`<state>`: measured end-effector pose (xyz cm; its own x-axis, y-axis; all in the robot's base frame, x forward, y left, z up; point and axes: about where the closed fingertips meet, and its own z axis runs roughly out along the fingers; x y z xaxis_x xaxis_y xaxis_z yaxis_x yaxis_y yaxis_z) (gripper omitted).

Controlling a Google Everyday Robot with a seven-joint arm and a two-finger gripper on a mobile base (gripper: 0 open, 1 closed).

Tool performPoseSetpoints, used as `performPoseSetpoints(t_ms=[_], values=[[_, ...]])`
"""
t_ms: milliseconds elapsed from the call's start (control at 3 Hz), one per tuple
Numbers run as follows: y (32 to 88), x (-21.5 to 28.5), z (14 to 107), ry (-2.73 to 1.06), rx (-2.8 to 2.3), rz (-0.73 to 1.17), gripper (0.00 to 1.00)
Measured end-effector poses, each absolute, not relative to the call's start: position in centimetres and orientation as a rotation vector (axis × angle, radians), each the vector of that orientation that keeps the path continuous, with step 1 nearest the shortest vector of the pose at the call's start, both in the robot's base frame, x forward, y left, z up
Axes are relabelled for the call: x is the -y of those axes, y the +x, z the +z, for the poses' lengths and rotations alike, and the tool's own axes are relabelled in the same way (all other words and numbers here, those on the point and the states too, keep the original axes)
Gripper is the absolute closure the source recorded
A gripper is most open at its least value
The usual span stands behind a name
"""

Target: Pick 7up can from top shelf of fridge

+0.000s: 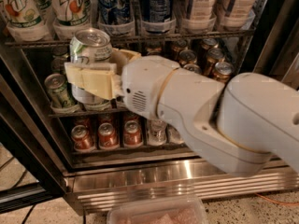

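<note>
My gripper [93, 73] is shut on a 7up can [91, 48], a white can with green print and a silver lid. One cream finger [91, 80] crosses the can's front. The can is held upright in front of the fridge [163, 181], just below the front edge of the top shelf [187, 35]. Two more 7up cans [70, 6] stand in clear cup holders at the left end of that shelf. My white arm [210, 115] reaches in from the right and hides part of the lower racks.
Tall blue cans [114, 3] and pale cans [201, 3] fill the rest of the top shelf. Short green cans [58, 90] and gold cans [215, 55] sit on the rack below, red cans [107, 134] lower down. A clear plastic container [159, 213] lies on the floor.
</note>
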<state>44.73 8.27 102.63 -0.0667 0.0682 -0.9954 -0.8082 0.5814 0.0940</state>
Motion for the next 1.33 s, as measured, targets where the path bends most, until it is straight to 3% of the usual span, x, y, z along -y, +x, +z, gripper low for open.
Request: performPoseSetpoints(t_ms=[667,1333], values=[[44.6,-1.0,101.8,-0.809,-1.444,0.954,1.0],[42.5,0.9,101.7,-1.045,-1.507,1.079,1.0]])
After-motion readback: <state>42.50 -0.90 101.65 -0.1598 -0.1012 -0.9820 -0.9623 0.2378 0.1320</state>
